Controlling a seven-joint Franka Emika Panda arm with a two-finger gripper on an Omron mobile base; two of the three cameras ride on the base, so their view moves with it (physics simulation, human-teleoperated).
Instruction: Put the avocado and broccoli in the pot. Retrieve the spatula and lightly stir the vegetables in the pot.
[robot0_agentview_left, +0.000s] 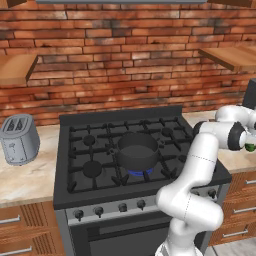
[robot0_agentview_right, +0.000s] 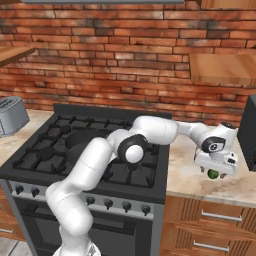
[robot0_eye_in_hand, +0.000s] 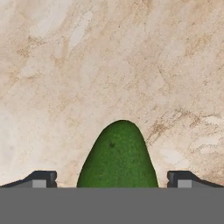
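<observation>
The gripper (robot0_agentview_right: 216, 171) hangs low over the counter (robot0_eye_in_hand: 109, 57) to the right of the stove (robot0_agentview_left: 75, 190), jaws spread as wide as they go and gripping nothing, with the avocado (robot0_eye_in_hand: 118, 155) sitting on the stone squarely between the two fingertips (robot0_eye_in_hand: 41, 178). Here's the danger: it's a round, smooth fruit, so if one finger touches first on closing, it could roll or squirt out across the counter. A shallow grip high on its curve might also let it slip on the carry over to the pot (robot0_agentview_left: 137, 150), which waits well apart on a lit burner.
</observation>
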